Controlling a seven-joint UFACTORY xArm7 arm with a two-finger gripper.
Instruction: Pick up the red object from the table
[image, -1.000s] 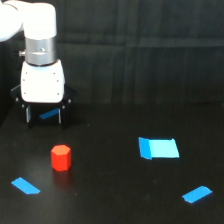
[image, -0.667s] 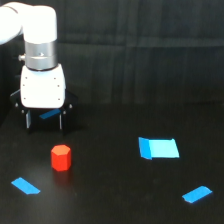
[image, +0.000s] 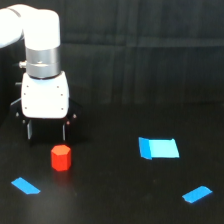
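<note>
The red object (image: 61, 158) is a small red-orange faceted block standing on the black table (image: 110, 200) at the exterior view's lower left. My gripper (image: 46, 132) hangs from the white arm just behind and slightly left of the block. Its two dark fingers (image: 29, 130) point down and stand apart, with nothing between them. The fingertips are a little above the table and apart from the block.
Blue tape pieces lie on the table: a large one (image: 159, 148) at the right of centre, a small strip (image: 197, 194) at the lower right, and a small strip (image: 25, 185) at the lower left, near the block.
The arm has moved nearer the camera and lower, so the gripper now stands close behind the red block. The block and tape have not moved.
</note>
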